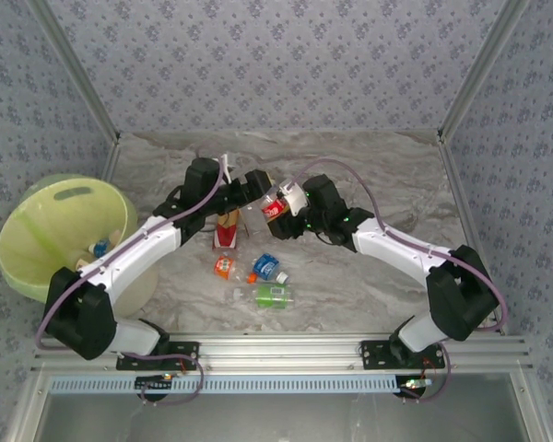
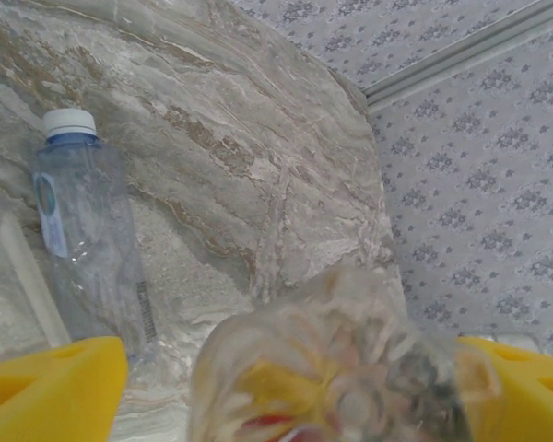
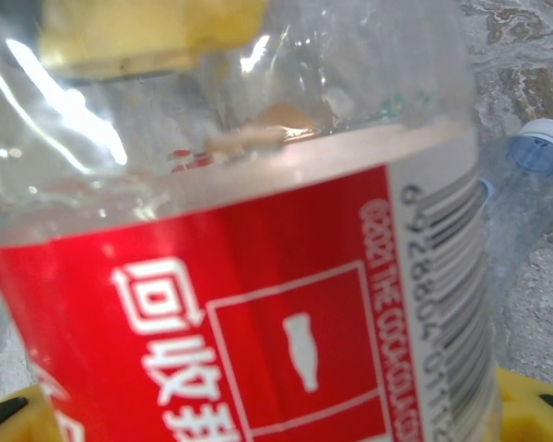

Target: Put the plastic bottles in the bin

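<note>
1. I am watching the right end effector holding the red-labelled bottle in the air above the middle of the desk. Its jaws are closed on the bottle's body.
2. In the right wrist view, the red-labelled bottle is lying across the frame. The right end effector is showing yellow finger pads at both bottom corners.
3. The left end effector is meeting the same bottle from the other side. In the left wrist view, its fingers are standing wide apart, with the bottle's clear base sitting between them. I am seeing a gap on the left side, so the left end effector is open around the bottle, not gripping it.
4. A white-capped bottle is lying on the desk beyond the left fingers.
5. The bin is standing at the left edge of the desk, well apart from the held bottle, and it is holding at least one bottle.
6. An orange-labelled bottle, a blue-labelled bottle and a green-labelled bottle are lying on the desk between the arms.
</note>
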